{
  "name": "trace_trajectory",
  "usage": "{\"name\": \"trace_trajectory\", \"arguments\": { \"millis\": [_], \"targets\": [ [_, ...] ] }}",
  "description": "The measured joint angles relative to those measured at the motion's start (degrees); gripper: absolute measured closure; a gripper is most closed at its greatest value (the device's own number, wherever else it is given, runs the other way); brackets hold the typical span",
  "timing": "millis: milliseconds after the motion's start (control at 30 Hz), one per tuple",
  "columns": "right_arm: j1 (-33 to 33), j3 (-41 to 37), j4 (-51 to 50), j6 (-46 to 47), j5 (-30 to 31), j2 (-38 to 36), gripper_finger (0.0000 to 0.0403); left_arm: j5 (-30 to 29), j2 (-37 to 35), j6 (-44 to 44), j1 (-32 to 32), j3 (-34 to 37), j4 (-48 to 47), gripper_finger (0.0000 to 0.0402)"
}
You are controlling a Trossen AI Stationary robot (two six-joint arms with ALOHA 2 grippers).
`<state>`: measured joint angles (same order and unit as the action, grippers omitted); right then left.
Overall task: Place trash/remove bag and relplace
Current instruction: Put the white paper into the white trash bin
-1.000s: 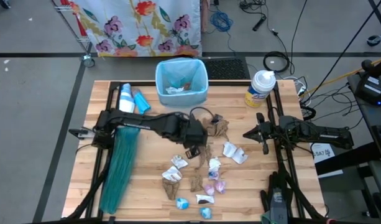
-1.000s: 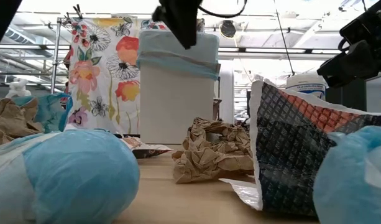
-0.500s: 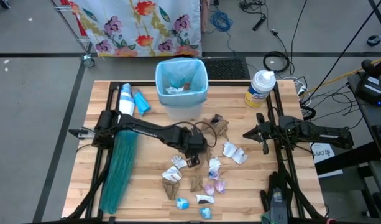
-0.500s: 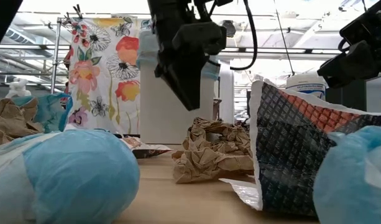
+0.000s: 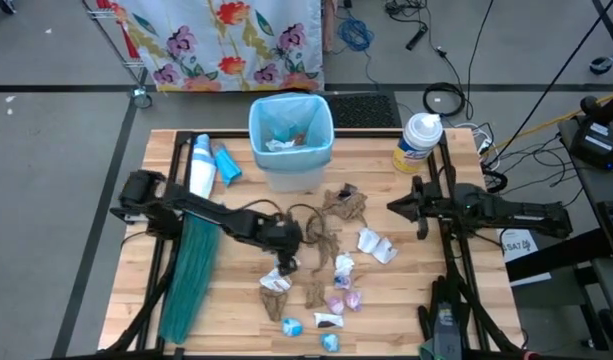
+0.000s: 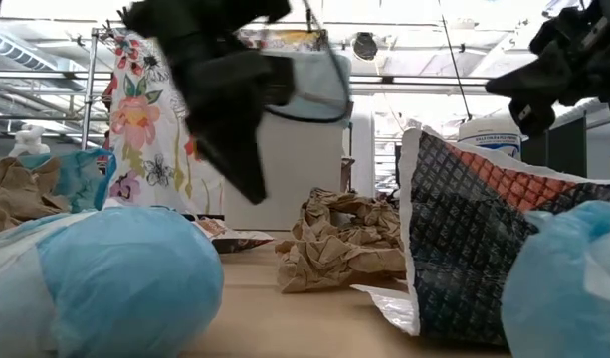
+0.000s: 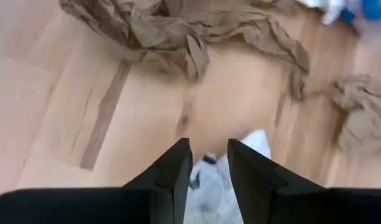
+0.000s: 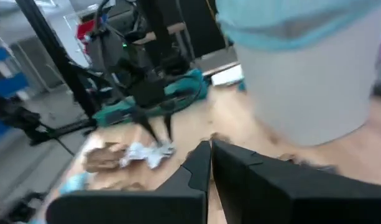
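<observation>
My left gripper (image 5: 284,264) stands open at the middle of the table, pointing steeply down over a white paper wad (image 7: 255,144). The wad shows between and just beyond its two fingers (image 7: 178,163). More trash lies scattered around: brown paper towels (image 5: 341,205), another white wad (image 5: 376,245), small blue and purple wrappers (image 5: 344,298). The bin (image 5: 291,130) with its pale-blue bag stands at the far edge and holds some scraps. The teal-green bag (image 5: 193,270) lies flat on the table's left. My right gripper (image 5: 416,208) waits shut at the right, clear of everything. My left gripper comes at the white paper wad from above, slanting down, a finger on either side of it. Whether the fingers touch the wad cannot be told. The wad lies on the table.
A white wipes canister (image 5: 418,140) stands at the far right. A white-and-blue packet and a crumpled piece of blue plastic lie left of the bin. Crumpled blue plastic and a dark patterned wrapper (image 6: 484,239) sit close to the low camera. A floral cloth (image 5: 226,40) hangs beyond the far edge.
My left gripper has come down and moved toward the table's near-left, from beside the brown paper towels to over the white wad, tipping steeper and staying open. My right gripper has risen a little, tipping up to nearly level.
</observation>
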<state>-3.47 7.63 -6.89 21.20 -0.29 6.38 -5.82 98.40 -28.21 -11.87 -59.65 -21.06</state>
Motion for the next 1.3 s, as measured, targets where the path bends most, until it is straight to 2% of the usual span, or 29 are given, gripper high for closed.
{"name": "trace_trajectory", "arguments": {
  "millis": [167,333,567,767,867,1067,1167,1300],
  "targets": [
    [2.4,1.8,6.7,2.6,0.5,8.1,0.0394,0.0,-10.0,-0.8,-0.7,11.4,2.7,0.0293],
    [4.6,10.3,7.0,-1.0,0.8,20.6,0.0394,0.0,-19.8,-1.7,-1.8,20.3,3.5,0.0293],
    [6.9,26.9,-5.4,-2.8,0.8,40.9,0.0394,0.0,-28.7,-3.1,-4.3,27.3,3.9,0.0293],
    [9.0,38.7,-7.0,1.3,-0.1,55.9,0.0394,-0.4,-35.0,-6.1,-7.2,31.6,3.3,0.0293],
    [9.3,42.7,-6.1,7.6,-0.1,60.8,0.0394,-0.4,-37.7,-7.4,-8.4,32.7,2.0,0.0293],
    [9.2,45.1,4.3,20.4,0.1,67.1,0.0394,-0.6,-43.6,-7.9,-9.8,35.7,-0.2,0.0293],
    [9.2,45.2,9.8,24.1,0.0,69.2,0.0394,-0.2,-46.6,-11.0,-10.3,36.6,-4.9,0.0293],
    [9.2,45.2,12.4,25.2,1.7,71.6,0.0394,-0.5,-49.0,-14.9,-10.3,36.7,-9.6,0.0293]
  ]
}}
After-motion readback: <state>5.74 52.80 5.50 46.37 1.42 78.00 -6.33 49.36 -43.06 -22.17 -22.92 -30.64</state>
